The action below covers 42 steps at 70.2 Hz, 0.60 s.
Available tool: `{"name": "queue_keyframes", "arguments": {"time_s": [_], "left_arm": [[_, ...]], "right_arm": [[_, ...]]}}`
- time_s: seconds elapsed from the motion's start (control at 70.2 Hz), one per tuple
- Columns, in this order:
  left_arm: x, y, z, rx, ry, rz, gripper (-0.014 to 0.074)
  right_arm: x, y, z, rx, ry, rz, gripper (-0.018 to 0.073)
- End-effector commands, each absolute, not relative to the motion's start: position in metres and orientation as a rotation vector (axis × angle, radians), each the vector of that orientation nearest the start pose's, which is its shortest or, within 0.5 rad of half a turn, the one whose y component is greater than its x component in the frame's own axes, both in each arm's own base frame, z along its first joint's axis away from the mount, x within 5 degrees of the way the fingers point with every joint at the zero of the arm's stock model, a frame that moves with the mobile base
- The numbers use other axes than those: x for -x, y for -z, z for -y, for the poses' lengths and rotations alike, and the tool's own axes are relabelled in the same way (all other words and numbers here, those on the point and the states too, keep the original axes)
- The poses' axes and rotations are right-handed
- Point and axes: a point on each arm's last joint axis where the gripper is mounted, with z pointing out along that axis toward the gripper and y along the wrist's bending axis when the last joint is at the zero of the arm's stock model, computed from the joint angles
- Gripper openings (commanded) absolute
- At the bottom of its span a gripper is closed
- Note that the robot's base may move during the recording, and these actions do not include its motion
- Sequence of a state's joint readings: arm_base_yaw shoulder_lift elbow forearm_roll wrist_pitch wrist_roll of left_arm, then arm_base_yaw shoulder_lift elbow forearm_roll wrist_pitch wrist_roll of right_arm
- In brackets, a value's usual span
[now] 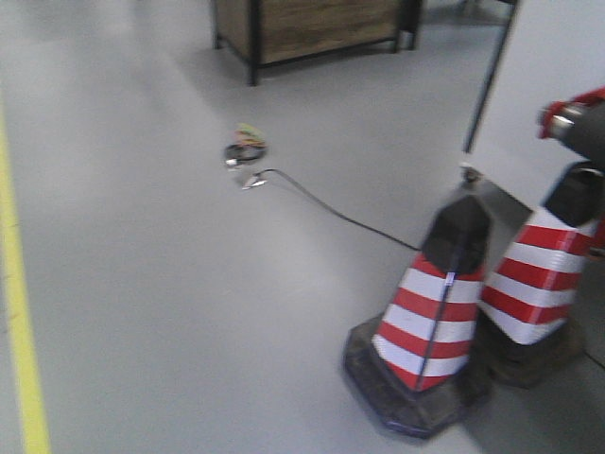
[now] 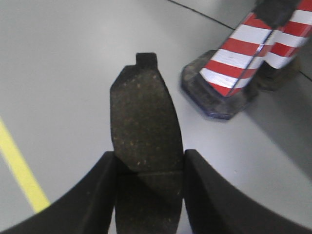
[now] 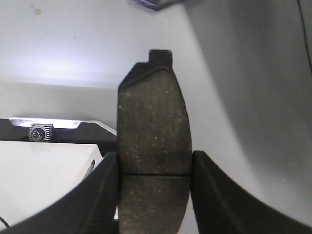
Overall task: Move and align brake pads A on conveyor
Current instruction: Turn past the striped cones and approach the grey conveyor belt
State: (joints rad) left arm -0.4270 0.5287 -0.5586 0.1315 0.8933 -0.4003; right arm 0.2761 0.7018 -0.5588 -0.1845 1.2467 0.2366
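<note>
My left gripper (image 2: 148, 168) is shut on a dark grey brake pad (image 2: 144, 117) with a centre groove and a black tab at its far end. The pad hangs above the grey floor, pointing away from the wrist. My right gripper (image 3: 155, 170) is shut on a second brake pad (image 3: 153, 122) of the same kind, also held lengthwise above the floor. Both pads are clamped at the groove, one finger on each long edge. The end of the conveyor shows at the upper right edge of the front-facing view. Neither gripper shows in the front-facing view.
Two red-and-white traffic cones (image 1: 430, 312) (image 1: 534, 284) stand on the grey floor at the right, also in the left wrist view (image 2: 234, 63). A black cable (image 1: 331, 208) runs to a small device (image 1: 246, 149). A yellow line (image 1: 19, 312) marks the left. A wooden cabinet (image 1: 312, 24) stands behind. A white surface (image 3: 44, 180) lies below the right gripper.
</note>
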Motion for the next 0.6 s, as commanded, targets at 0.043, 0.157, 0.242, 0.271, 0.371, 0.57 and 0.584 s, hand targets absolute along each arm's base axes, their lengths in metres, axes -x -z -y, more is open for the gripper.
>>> {"name": "queue_keyframes", "arguments": {"time_s": [0.043, 0.157, 0.242, 0.271, 0.371, 0.57, 0.584], "left_arm": [[-0.0871, -0.3011, 0.0300, -0.083, 0.288, -2.253, -0.0007], [-0.0871, -0.3011, 0.0300, -0.083, 0.288, -2.253, -0.0007], [-0.0871, -0.3011, 0.0300, -0.083, 0.288, -2.253, -0.0007], [-0.0871, -0.3011, 0.0300, -0.083, 0.288, -2.253, -0.0007], [-0.0871, -0.3011, 0.0300, -0.083, 0.288, -2.253, -0.0007], [-0.0871, -0.3011, 0.0300, -0.083, 0.288, -2.253, -0.0007], [-0.0871, -0.3011, 0.0300, -0.083, 0.288, -2.253, -0.0007]], "right_arm": [[-0.0863, -0.2640, -0.0048, 0.105, 0.198, -2.827, 0.0018], [-0.0863, -0.2640, -0.0048, 0.105, 0.198, -2.827, 0.0018], [-0.0863, -0.2640, -0.0048, 0.105, 0.198, -2.827, 0.0018], [-0.0863, -0.2640, -0.0048, 0.105, 0.198, -2.827, 0.0018], [-0.0863, -0.2640, -0.0048, 0.105, 0.198, -2.827, 0.0018], [-0.0863, -0.2640, -0.0048, 0.105, 0.198, -2.827, 0.0018], [-0.0863, -0.2640, -0.0048, 0.105, 0.198, -2.827, 0.0018]]}}
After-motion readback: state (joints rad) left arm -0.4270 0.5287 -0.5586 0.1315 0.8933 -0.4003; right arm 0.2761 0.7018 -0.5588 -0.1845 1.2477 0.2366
